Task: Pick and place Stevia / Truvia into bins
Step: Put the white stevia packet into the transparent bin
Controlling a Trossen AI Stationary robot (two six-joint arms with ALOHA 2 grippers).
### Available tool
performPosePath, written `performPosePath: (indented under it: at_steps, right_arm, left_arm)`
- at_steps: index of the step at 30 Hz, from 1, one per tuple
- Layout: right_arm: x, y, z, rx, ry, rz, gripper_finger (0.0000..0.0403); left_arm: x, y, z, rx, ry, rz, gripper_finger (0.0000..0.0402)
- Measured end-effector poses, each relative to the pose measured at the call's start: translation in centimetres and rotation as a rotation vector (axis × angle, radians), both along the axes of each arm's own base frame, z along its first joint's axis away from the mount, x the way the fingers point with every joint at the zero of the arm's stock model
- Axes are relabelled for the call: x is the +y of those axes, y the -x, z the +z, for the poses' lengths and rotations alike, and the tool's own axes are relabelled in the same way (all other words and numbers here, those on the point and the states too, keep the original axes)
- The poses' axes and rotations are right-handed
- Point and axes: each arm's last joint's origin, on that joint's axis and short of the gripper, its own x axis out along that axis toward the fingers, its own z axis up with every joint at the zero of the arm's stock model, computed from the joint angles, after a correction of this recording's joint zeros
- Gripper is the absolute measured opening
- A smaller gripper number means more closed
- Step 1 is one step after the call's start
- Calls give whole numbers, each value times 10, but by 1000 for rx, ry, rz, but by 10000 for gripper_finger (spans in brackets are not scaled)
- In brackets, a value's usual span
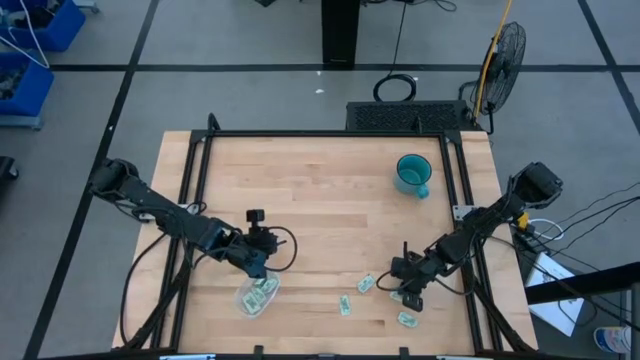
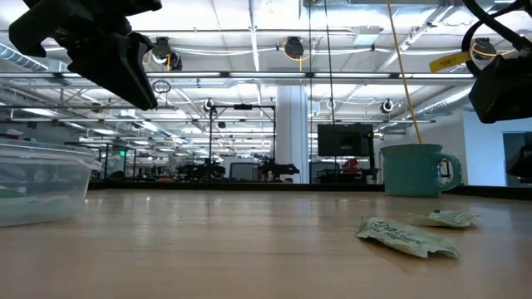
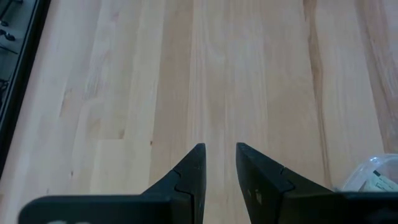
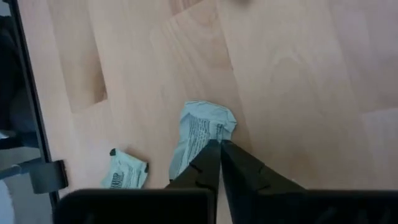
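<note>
The bin is a see-through tub near the table's near edge, with several pale green sachets lying in it; it also shows in the low view and the left wrist view. My left gripper hangs just beyond the bin, open and empty, over bare wood. Three loose sachets lie flat near the right side. My right gripper is shut on one crumpled sachet. Another sachet lies beside it. My right gripper pinches the crumpled sachet by the edge of one end between its two fingertips, coming at it from above and slanting. The rest of the sachet spreads out beyond the fingers. Whether it is lifted off the wood, I cannot tell.
A teal mug stands toward the far right of the table. Black frame rails run along the table's sides. Two sachets lie in front of the low camera. Bare wood fills the table's middle.
</note>
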Motion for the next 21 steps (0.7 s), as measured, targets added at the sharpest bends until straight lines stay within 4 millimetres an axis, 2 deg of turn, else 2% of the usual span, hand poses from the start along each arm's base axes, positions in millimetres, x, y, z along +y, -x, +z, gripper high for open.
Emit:
performPosePath:
  at_steps: [6,10,15,21]
  right_arm:
    - [2,-3,1,-34,-14,-7,3]
    - [5,-11,5,-138,-40,-27,1]
    - [8,-27,15,-338,-85,-76,1]
    - [8,-53,37,-512,15,-17,0]
  left_arm:
    - [0,0,0,0,-1,-1,95]
    - [0,0,0,1,-1,-1,95]
    - [0,0,0,10,-24,-28,95]
    - [2,0,1,13,-128,-62,95]
